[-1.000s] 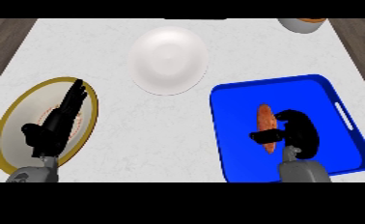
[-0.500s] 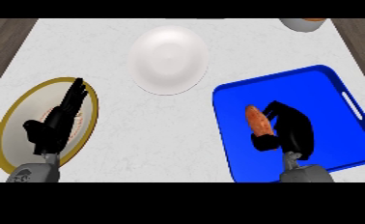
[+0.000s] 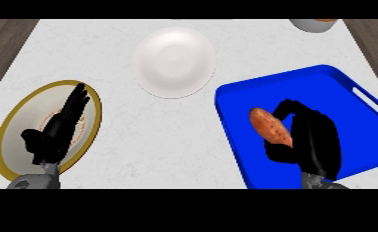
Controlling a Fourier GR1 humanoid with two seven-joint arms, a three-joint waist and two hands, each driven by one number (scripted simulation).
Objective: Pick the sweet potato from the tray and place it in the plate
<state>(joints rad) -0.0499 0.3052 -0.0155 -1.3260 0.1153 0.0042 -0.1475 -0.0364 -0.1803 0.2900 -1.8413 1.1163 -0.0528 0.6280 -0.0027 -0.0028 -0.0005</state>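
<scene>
The sweet potato [image 3: 270, 127] is raised above the blue tray [image 3: 325, 81], long axis running up-left to down-right, tucked against the right hand [image 3: 314, 138]. Fingers are curled round it, looks gripped, though contact's partly hidden. The left hand [image 3: 59, 126] is parked open over the gold-rimmed plate [image 3: 18, 113].

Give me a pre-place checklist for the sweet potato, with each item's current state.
1. Right hand curled round the sweet potato: ok.
2. Sweet potato lifted off the blue tray: ok.
3. White plate free to receive it: ok.
4. Left hand open over the gold-rimmed plate, off the path to the white plate: ok.
5. Grey bowl at the far right edge, away from the route: ok.
</scene>
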